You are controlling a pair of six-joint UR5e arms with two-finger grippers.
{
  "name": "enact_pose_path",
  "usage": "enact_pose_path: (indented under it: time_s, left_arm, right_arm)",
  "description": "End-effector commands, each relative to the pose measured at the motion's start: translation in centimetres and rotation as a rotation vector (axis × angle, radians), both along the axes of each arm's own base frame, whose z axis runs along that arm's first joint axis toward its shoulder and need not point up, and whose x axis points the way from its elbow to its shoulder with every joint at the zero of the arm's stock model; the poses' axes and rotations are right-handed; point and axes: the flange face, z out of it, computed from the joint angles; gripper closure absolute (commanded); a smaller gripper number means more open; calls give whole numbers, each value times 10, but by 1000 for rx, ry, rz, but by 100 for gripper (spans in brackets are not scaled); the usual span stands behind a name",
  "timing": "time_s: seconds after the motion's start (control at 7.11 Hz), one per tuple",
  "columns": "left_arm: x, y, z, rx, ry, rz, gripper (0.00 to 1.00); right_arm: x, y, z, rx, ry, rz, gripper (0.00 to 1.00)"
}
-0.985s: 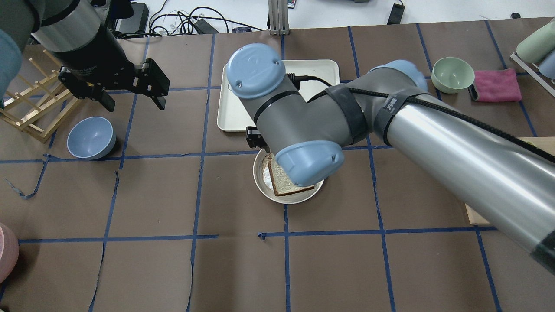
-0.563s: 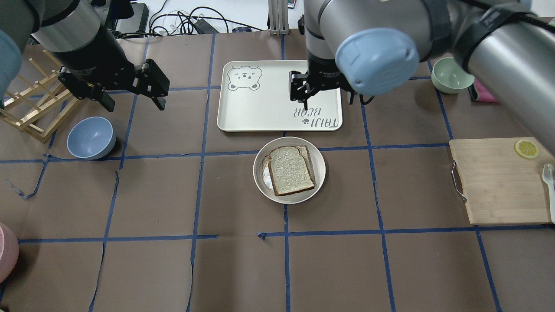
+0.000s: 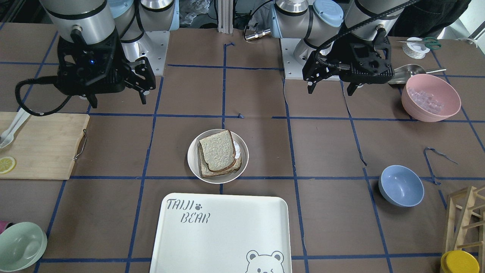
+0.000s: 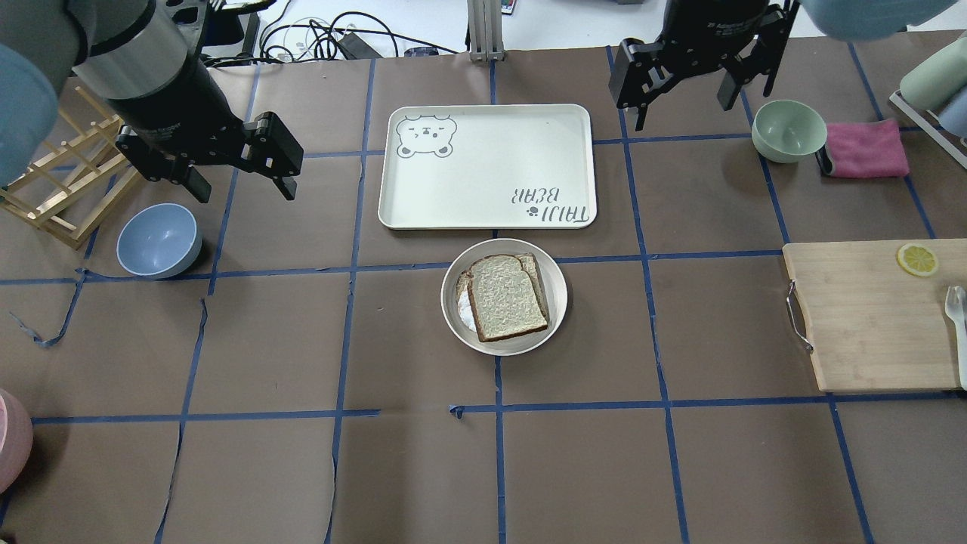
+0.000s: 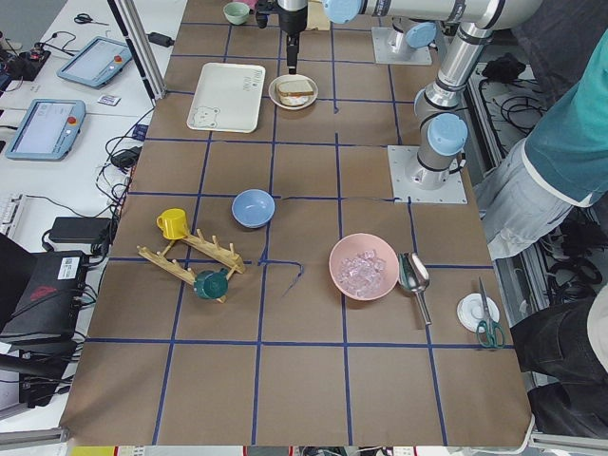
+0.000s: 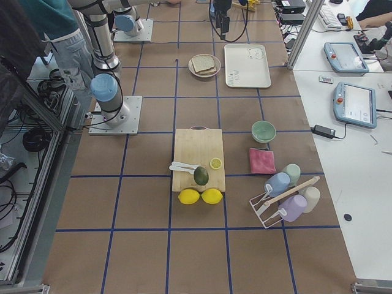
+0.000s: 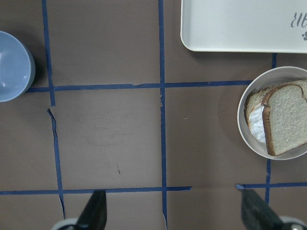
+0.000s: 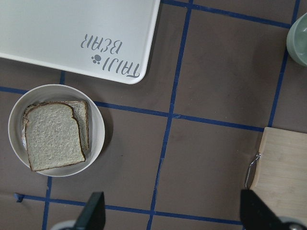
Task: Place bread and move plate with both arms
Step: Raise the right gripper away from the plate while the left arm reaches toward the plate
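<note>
Both grippers first, Jo: what do you read on your screens?

Jo: I have the left gripper (image 4: pixel 243 181) raised off the table on the robot's left side, fingers spread wide with nothing between them. Its wrist camera takes in the blue bowl (image 4: pixel 159 240) at one edge and the plate (image 4: pixel 557 302) at the other. The right gripper (image 4: pixel 684 106) hangs high on the robot's right. Its fingers are spread apart too and hold nothing. On each wrist view I get two dark fingertips at the bottom corners, far from each other.

Desk: And the bread?

Jo: I see the bread (image 4: pixel 506 297) lying flat on the plate, dark crust all round, rounded top toward the tray (image 4: pixel 483 189). It sits on a second slice (image 4: pixel 535 270) with a paler crust, which pokes out along one side. At the opposite edge of the stack there is something white (image 4: pixel 464 313); I can't tell what it is.

Desk: Where is the plate?

Jo: Mid-table on the brown paper (image 4: pixel 264 340), just beside the long edge of the "TAIJI BEAR" tray, not touching it. Both grippers are well apart from it. On the robot's right I have the wooden cutting board (image 4: pixel 869 317) with a lemon slice (image 4: pixel 917 259) near its far edge, and the green bowl (image 4: pixel 789 130) beyond that, near the tray's far corner.
</note>
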Motion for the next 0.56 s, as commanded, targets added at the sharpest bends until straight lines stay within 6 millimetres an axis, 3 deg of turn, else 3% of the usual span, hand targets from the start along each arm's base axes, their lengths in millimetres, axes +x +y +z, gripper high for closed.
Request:
enact_pose_path:
  time_s: [0.0, 0.28, 0.42]
  left_arm:
    - [-11, 4, -79, 82, 107, 18, 0]
    - [-16, 11, -179, 41, 162, 52, 0]
    - [-24, 13, -215, 80, 244, 118, 0]
  right_arm:
    - [-21, 6, 15, -30, 0, -4, 0]
    - [-67, -2, -15, 32, -5, -98, 0]
    - [-59, 3, -12, 22, -40, -90, 0]
